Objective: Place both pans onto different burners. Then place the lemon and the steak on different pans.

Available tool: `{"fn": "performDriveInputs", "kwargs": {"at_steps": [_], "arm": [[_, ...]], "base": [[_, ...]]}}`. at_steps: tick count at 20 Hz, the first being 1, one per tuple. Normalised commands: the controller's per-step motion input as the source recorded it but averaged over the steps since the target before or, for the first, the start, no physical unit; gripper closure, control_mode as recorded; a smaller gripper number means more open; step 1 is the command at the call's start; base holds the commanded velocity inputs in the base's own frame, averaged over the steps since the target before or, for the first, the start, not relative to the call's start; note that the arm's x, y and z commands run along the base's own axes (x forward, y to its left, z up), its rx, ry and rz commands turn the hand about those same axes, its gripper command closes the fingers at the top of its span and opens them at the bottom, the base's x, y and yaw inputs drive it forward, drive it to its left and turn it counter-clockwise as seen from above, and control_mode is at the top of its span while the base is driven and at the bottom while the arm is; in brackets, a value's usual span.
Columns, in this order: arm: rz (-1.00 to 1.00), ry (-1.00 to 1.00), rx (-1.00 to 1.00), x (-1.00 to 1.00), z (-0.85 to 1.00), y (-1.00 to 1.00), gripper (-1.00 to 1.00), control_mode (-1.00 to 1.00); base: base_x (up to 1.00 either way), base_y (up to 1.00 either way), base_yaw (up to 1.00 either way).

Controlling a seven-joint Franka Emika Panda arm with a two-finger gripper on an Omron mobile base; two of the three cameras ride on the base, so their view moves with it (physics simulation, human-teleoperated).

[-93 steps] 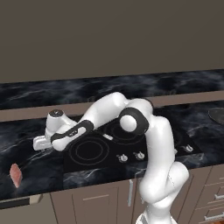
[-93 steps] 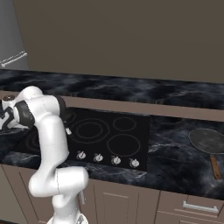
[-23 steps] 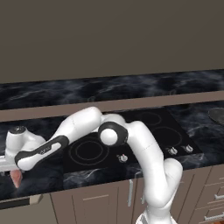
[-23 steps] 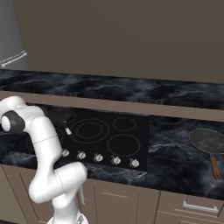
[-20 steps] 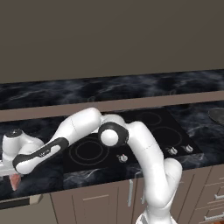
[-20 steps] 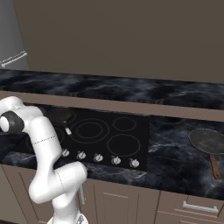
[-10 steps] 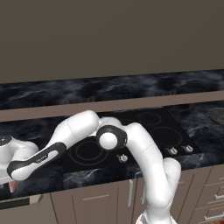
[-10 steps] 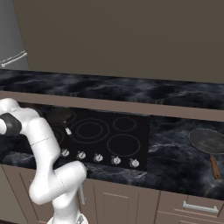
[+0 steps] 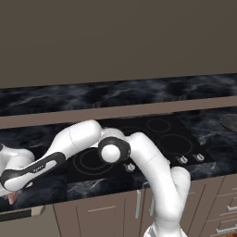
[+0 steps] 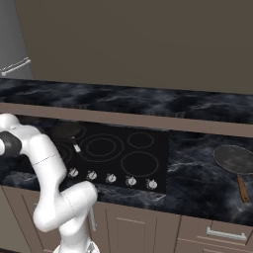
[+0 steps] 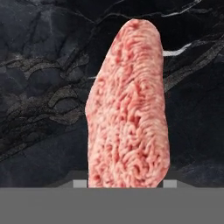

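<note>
The steak (image 11: 127,113), a pink slab with pale streaks, lies on the black marble counter and stands tall in the hand view. My gripper (image 11: 124,183) is down over it, jaws open, one fingertip (image 11: 80,183) beside each of its long sides. In the left base view my hand is low at the far left, with a bit of the steak (image 9: 12,198) below it. The smaller black pan (image 10: 64,131) sits on the back left burner of the cooktop (image 10: 140,163). On the counter to the right of the cooktop rests the wider grey pan (image 10: 234,158). The lemon is out of view.
A row of silver knobs (image 10: 111,178) lines the cooktop's front edge. My arm (image 9: 78,141) stretches across the cooktop's left side toward the counter's front left. A raised brown ledge (image 10: 148,121) runs behind the cooktop. A steel fridge (image 10: 12,44) stands at the far left.
My arm has swung farther left and lower, down to the steak. The jaws are still wide open around it.
</note>
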Motion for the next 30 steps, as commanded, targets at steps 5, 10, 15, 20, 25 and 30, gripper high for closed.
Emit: {"fn": "performDriveInputs", "kwargs": {"at_steps": [5, 10, 15, 20, 25, 30], "arm": [[0.00, -0.07, 0.00, -0.31, 0.31, 0.00, 1.00, -1.00], [-0.07, -0.14, 0.00, -0.35, 0.72, -0.22, 1.00, -1.00], [-0.11, -0.11, 0.00, -0.21, 0.44, -0.61, 1.00, -1.00], [-0.15, -0.08, 0.05, -0.07, 0.32, -0.70, 1.00, -1.00], [-0.20, -0.06, 0.11, 0.00, 0.41, -0.67, 1.00, -1.00], [-0.17, -0.04, 0.14, 0.00, 0.41, -0.72, 1.00, -1.00]], "base": [[0.00, 0.00, 0.00], [0.00, 0.00, 0.00], [0.00, 0.00, 0.00], [0.00, 0.00, 0.00], [0.00, 0.00, 0.00], [0.00, 0.00, 0.00]]}}
